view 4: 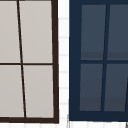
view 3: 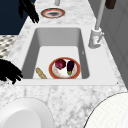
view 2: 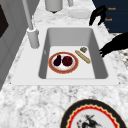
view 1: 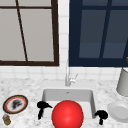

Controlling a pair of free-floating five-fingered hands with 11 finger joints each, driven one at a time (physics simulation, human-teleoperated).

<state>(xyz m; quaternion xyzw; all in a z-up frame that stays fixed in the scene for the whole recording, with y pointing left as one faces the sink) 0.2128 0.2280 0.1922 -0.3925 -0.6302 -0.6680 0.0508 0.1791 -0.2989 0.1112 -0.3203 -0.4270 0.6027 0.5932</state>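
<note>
Both hands, left hand (view 1: 42, 106) and right hand (view 1: 101, 115), hang loosely curled, empty, flanking the sink's plate (view 2: 63, 63).

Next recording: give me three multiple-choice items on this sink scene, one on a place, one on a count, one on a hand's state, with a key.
1. Where does the red-rimmed plate carrying food lie?
A. on the counter by the tap
B. in the sink basin
C. on the window sill

2. How many food pieces rest on that plate?
A. two
B. four
C. none

3. How is the left hand at the sink's front left edge?
A. curled round the tap
C. pinching the plate
B. holding nothing, in the air

Key: 1 B, since the side views show the plate on the basin floor beside a tan stick. 2 A, a dark eggplant and a dark red round piece. 3 B, nothing lies in its grasp; the right hand is likewise free at the front right edge.
</note>
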